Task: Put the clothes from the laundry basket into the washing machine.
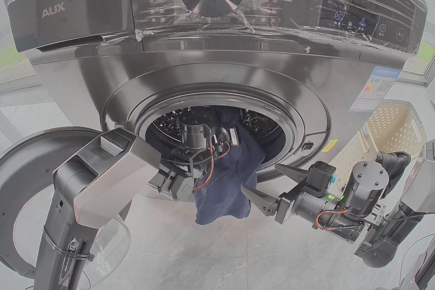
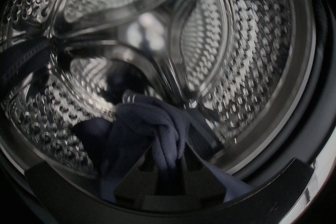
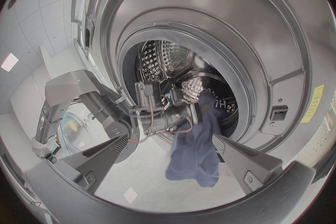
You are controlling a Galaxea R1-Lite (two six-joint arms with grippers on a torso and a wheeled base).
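Glass door (image 1: 18, 186) stands open on your left; your left gripper (image 2: 168, 165) is inside the drum (image 2: 217, 42) of the washing machine (image 1: 226, 73), clamped on the navy cloth (image 1: 226, 189), which hangs out the front; your right gripper (image 1: 261, 177) is spread wide just beside it; laundry basket (image 1: 392, 128) stands far right.

Pale tiled floor (image 1: 190, 250), bearing the washing machine (image 1: 217, 60) and, just beside it on the right, the laundry basket (image 1: 394, 123).
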